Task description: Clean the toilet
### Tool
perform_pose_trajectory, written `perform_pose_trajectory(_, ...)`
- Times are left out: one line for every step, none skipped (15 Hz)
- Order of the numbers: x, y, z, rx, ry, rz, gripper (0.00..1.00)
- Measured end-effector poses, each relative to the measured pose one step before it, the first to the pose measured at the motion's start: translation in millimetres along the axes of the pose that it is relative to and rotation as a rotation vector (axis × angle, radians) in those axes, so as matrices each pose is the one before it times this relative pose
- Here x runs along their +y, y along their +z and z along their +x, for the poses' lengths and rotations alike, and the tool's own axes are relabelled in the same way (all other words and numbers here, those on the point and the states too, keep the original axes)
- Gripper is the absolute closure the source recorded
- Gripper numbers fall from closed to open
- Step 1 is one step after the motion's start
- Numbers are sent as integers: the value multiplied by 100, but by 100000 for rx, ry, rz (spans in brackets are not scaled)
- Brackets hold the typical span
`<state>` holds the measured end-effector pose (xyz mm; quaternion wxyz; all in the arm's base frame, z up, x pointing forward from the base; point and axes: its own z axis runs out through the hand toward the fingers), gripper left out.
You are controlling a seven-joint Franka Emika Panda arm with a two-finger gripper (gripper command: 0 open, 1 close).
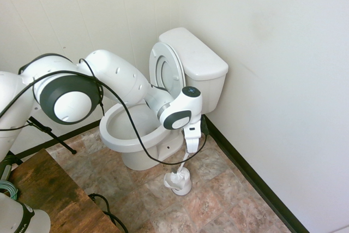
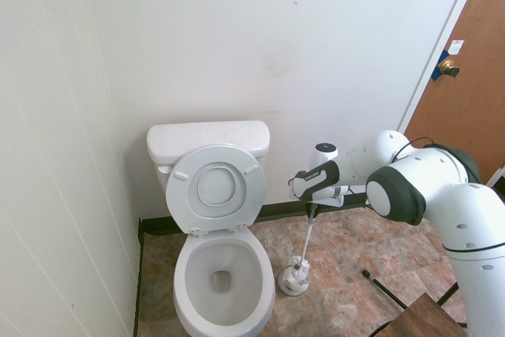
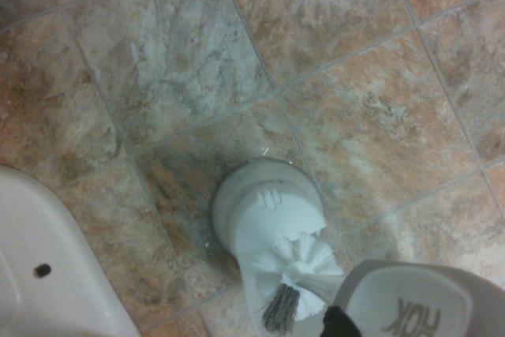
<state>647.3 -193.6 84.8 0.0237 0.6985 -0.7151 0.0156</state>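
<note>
I hold the toilet brush (image 2: 307,237) tight.
My jaws (image 1: 192,148) are pinched shut on its handle, and its white and gray bristles are down at the white holder (image 1: 182,185) on the floor (image 1: 212,205). The big white toilet (image 2: 183,278) is just left of the holder, lid (image 2: 187,195) up.

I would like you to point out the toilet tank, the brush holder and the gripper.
Toilet tank (image 2: 209,138): second exterior view, front face.
Brush holder (image 3: 268,207): wrist view, white wall.
Gripper (image 1: 192,147): first exterior view, fingertips.
</note>
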Motion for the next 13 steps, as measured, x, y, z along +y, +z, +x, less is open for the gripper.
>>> perform_pose_trajectory(-225,995,131,198,295,-314,100)
perform_pose_trajectory(-160,1131,38,194,47,-547,100)
perform_pose_trajectory(-152,1228,-102,175,-270,-687,100)
perform_pose_trajectory(-207,1078,-147,180,-347,-505,100)
perform_pose_trajectory(-301,880,-225,184,-355,-320,100)
perform_pose_trajectory(-327,746,-354,30,-457,-591,100)
perform_pose_trajectory(-321,533,-362,-61,-462,-655,100)
perform_pose_trajectory(-331,329,-266,-69,-362,-673,100)
perform_pose_trajectory(-333,169,-86,-89,-289,-728,100)
perform_pose_trajectory(-268,92,20,-87,-161,-670,100)
perform_pose_trajectory(-226,57,69,-65,-39,-749,100)
perform_pose_trajectory(-186,66,24,-208,2,-928,100)
perform_pose_trajectory(-194,77,-49,-402,0,-1139,100)
